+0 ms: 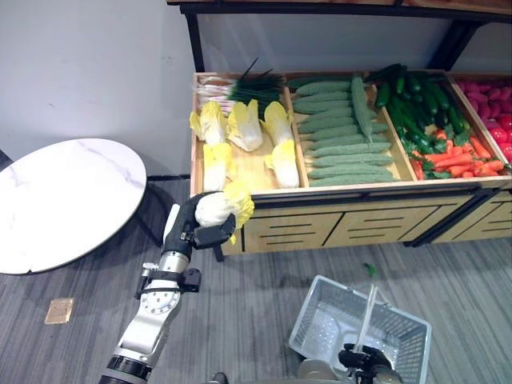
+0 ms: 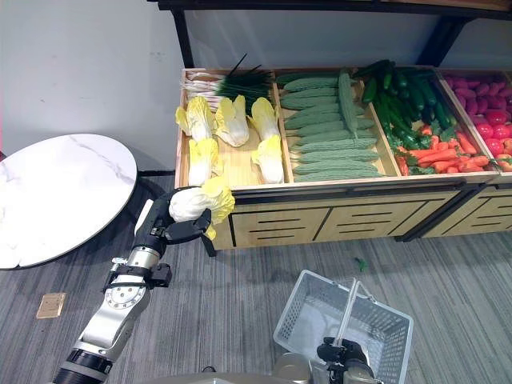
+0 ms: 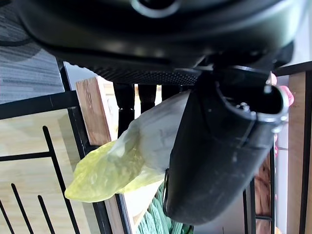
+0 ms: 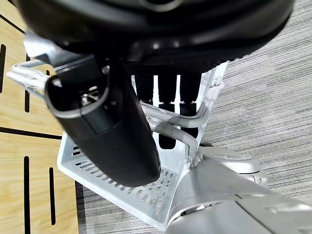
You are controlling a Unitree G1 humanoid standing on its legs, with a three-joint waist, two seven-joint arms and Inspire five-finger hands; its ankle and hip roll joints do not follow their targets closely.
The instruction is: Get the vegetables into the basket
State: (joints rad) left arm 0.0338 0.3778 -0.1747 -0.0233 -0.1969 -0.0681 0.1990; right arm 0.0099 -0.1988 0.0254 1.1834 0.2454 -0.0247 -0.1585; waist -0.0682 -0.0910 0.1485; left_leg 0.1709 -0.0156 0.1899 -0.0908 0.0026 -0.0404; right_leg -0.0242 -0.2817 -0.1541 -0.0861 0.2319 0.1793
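left hand [image 1: 200,226] curled around a pale napa cabbage [image 1: 222,206], fingers and thumb clamped on its white stem end, yellow leaf tips sticking out toward the stand. held in the air just in front of the wooden produce stand [image 1: 336,220], at about the level of its front lip and clear of the bin. right hand [image 4: 122,126] wrapped round the handle [image 4: 170,129] of the grey wire basket [image 1: 362,330], carried low over the carpet [image 1: 256,296], well apart from the cabbage and off to the right of it. nothing seen inside the basket as far as its mesh bottom showed. so, judged from this: one cabbage picked and lifted, not yet delivered; the carry across and the drop into the basket remained. further cabbages [image 1: 244,128] left lying in the leftmost bin, with bumpy green gourds [image 1: 344,148] in the next one, then cucumbers [image 1: 420,104] and carrots [image 1: 460,160] further right. most of the task therefore looked ahead rather than behind. round white marble table [image 1: 60,200] stood at the left, away from the work.
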